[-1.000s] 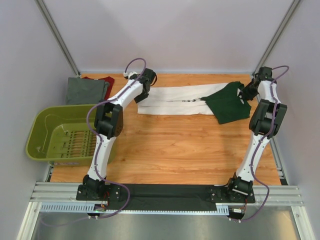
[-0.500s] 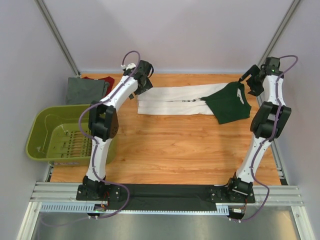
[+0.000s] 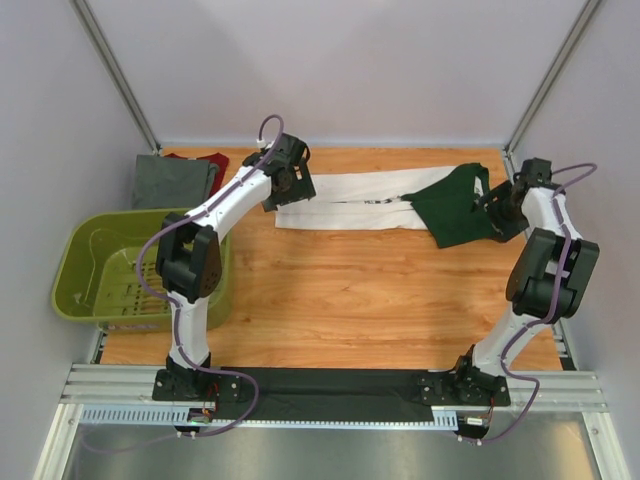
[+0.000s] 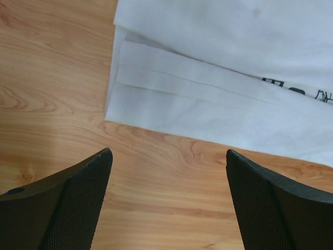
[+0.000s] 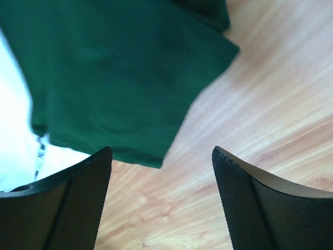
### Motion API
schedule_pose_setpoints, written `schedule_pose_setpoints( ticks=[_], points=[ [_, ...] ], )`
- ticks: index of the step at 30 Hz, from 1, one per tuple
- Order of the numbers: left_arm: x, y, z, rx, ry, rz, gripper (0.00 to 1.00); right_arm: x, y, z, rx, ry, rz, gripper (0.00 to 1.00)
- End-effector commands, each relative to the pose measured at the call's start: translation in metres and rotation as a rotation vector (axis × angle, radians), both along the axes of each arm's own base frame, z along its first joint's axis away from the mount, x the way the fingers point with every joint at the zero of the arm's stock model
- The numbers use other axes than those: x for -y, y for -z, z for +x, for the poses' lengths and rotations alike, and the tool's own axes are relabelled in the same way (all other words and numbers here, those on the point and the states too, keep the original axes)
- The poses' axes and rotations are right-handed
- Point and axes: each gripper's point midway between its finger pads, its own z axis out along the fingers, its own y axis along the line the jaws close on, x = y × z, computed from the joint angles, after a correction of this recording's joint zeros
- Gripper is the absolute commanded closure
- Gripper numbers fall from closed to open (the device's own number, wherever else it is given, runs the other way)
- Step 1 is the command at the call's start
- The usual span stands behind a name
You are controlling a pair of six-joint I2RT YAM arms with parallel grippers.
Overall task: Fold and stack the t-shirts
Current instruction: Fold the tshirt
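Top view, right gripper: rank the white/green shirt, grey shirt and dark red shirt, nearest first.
1. white and green t-shirt: right side, beside the right gripper.
2. dark red t-shirt: far-left corner, its tip pointing right.
3. grey t-shirt: lying over it, slightly farther left.

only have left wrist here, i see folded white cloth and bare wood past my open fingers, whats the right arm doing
observer: The right gripper hovers open at the edge of the dark green end of that white t-shirt, gripping nothing.
operator: how is the shirt lying overall
observer: It lies as a long strip across the far side of the table, folded lengthwise, with its green end to the right.
operator: where are the other shirts
observer: The grey t-shirt lies folded at the far left corner, and the dark red t-shirt peeks out behind it.
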Motion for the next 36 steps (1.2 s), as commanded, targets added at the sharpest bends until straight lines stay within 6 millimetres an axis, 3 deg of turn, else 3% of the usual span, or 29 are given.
schedule_pose_setpoints(
  ticks=[1,9,12,18,20,23,24,26,32,35,36],
  points=[
    [0.005,-0.005,0.003,0.017,0.037,-0.031,0.05,-0.009,0.004,0.005,0.072,0.062,0.052,0.22],
    [-0.004,-0.001,-0.005,0.007,0.043,0.003,0.05,-0.025,0.040,0.002,0.044,0.082,0.075,0.29],
    [-0.006,-0.003,-0.007,0.007,0.045,0.008,0.06,-0.027,0.059,0.000,0.018,0.089,0.082,0.38],
    [-0.010,-0.003,-0.011,-0.006,0.046,0.023,0.05,-0.021,0.069,0.003,0.016,0.102,0.050,0.45],
    [-0.013,-0.003,-0.011,-0.012,0.040,0.026,0.05,-0.020,0.071,0.004,0.012,0.104,0.047,0.50],
    [-0.018,-0.005,-0.009,-0.013,0.032,0.027,0.06,-0.019,0.073,0.009,0.018,0.115,0.043,0.68],
    [-0.018,-0.006,-0.009,-0.012,0.033,0.029,0.06,-0.019,0.076,0.009,0.013,0.118,0.047,0.83],
    [-0.019,-0.007,-0.009,-0.015,0.034,0.027,0.05,-0.020,0.074,0.015,0.017,0.119,0.049,0.92],
    [-0.022,-0.013,-0.006,-0.011,0.040,0.036,0.05,-0.025,0.070,0.018,0.003,0.112,0.053,1.00],
    [-0.021,-0.017,-0.003,0.003,0.046,0.038,0.06,-0.023,0.044,0.026,0.047,0.101,0.027,1.00],
    [-0.021,-0.017,-0.002,0.003,0.047,0.039,0.06,-0.021,0.026,0.034,0.087,0.099,0.009,1.00]
  ],
)
